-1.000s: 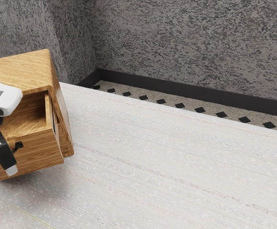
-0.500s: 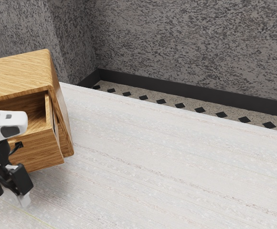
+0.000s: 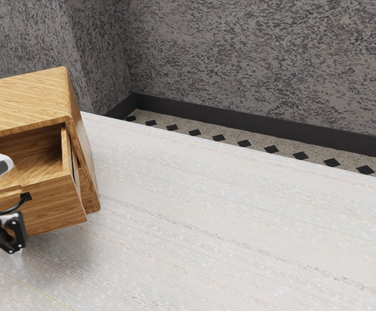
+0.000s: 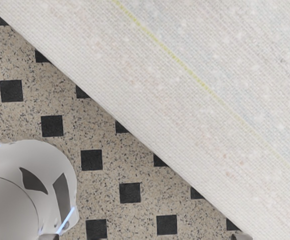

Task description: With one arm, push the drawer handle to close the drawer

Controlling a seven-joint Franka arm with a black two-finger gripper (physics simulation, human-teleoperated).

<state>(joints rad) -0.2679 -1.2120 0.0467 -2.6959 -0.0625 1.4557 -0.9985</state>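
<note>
The wooden drawer [image 3: 53, 206] stands pulled out of its cabinet [image 3: 29, 97] at the exterior view's left, its inside partly visible. A dark curved handle [image 3: 25, 196] is on the drawer front, its other end hidden behind the hand. My gripper [image 3: 1, 264] is at the exterior view's left edge, low in front of the drawer front, fingers spread with nothing between them. In the wrist view the tips of my gripper [image 4: 145, 237] stand far apart at the lower edge. No contact with the handle can be made out.
The pale tabletop [image 3: 227, 227] stretches to the exterior view's right, with a textured wall [image 3: 259, 58] behind it. Under the hand, the wrist view has the table's edge, a tiled floor [image 4: 105, 190] and the white arm base [image 4: 55, 170].
My hand has gone down from in front of the drawer front, then toward the exterior view's left edge, and has turned. The drawer has not visibly moved.
</note>
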